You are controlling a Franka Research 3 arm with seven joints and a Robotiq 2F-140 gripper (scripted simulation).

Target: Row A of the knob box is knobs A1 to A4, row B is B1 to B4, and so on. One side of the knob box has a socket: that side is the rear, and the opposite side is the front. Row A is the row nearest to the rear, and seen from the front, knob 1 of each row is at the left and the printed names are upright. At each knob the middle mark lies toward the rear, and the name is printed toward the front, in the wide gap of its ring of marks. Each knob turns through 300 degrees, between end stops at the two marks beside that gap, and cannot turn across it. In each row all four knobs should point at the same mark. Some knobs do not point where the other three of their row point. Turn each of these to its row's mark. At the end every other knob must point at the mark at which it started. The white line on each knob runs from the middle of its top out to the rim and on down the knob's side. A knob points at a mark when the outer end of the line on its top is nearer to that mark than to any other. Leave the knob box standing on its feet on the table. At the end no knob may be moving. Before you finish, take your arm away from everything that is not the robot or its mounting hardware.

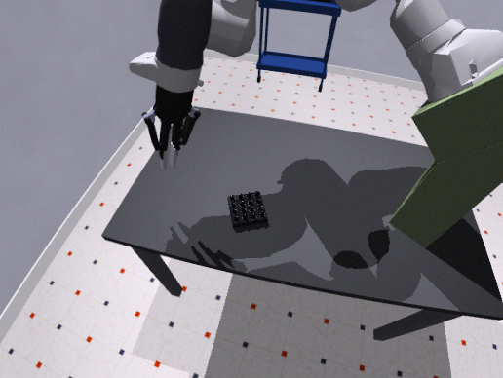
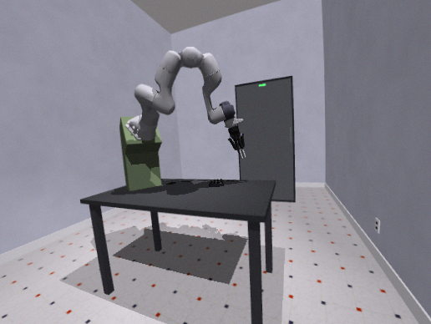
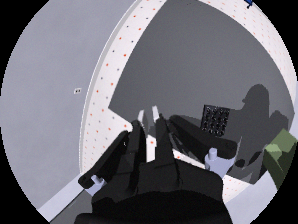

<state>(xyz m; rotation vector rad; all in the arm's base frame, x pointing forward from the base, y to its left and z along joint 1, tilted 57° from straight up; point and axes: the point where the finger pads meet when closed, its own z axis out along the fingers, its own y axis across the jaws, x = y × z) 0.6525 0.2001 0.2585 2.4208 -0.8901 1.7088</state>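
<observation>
Pincer (image 1: 169, 158) (image 2: 242, 154) (image 3: 150, 114), upper left of the top view: narrow, nothing held. Knob box (image 1: 249, 210) (image 2: 216, 183) (image 3: 216, 120), centre: probably light; grip knob sides.

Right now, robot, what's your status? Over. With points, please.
Gripper (image 1: 169, 167) (image 2: 242, 156) (image 3: 150, 114) clear of knob box, fingers slightly apart, empty. Knob box (image 1: 248, 211) (image 2: 216, 184) (image 3: 216, 120) on table (image 1: 210, 141) (image 2: 175, 204) (image 3: 190, 60). No obstacle seen between gripper and box.

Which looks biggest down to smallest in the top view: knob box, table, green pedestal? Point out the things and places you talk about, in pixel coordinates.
1. Table (image 1: 210, 146) (image 2: 180, 200) (image 3: 200, 55)
2. Green pedestal (image 1: 463, 146) (image 2: 144, 171) (image 3: 282, 157), partly cut off by the frame
3. Knob box (image 1: 249, 210) (image 2: 216, 184) (image 3: 216, 120)
</observation>
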